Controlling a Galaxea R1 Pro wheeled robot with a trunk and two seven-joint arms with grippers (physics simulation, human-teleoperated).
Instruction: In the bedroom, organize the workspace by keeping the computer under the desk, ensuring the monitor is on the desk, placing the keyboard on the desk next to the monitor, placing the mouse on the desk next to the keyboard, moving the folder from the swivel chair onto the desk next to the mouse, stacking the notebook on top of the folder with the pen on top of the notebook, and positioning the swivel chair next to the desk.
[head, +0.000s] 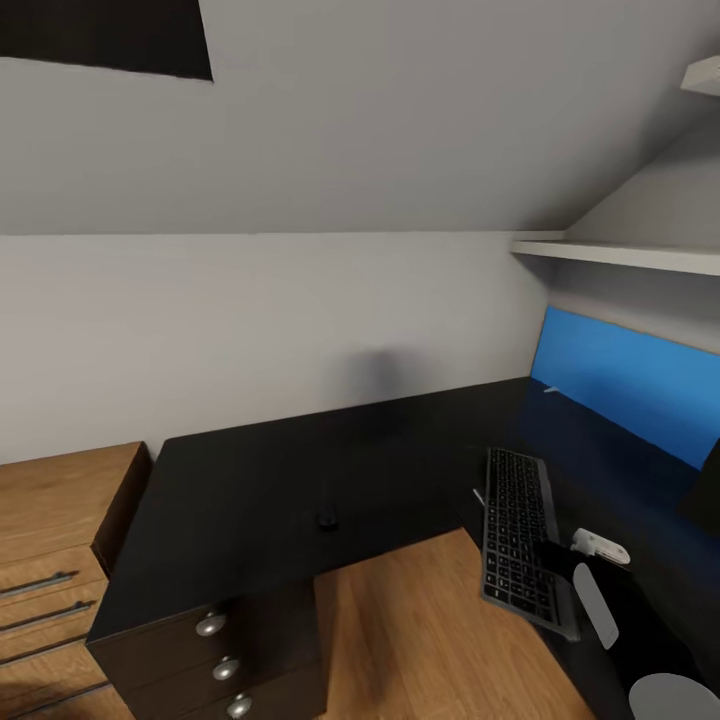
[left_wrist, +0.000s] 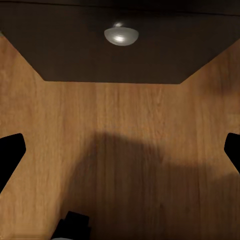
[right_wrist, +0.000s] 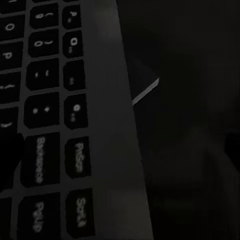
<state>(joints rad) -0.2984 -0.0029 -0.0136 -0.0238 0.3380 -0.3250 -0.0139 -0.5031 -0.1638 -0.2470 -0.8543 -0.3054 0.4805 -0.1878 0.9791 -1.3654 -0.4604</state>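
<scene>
Seemingly the right arm's fingers (head: 548, 552) are wide open over the edge of the keyboard (head: 518, 536), which lies on the desk; left fingers (left_wrist: 10, 155) spread.

Soft, even light fills the head view, leaving the grey wall pale and flat; a faint smudge of shadow sits on it at about 12 o'clock above the glossy black desk (head: 300, 480), whose top mirrors blue from the panel at 3 o'clock. The left wrist view is warm and dim, a broad soft shadow pooling on the wooden floor (left_wrist: 120, 125) toward 6 o'clock. The right wrist view is very dark, the keyboard (right_wrist: 65, 125) legends slightly blurred.
</scene>
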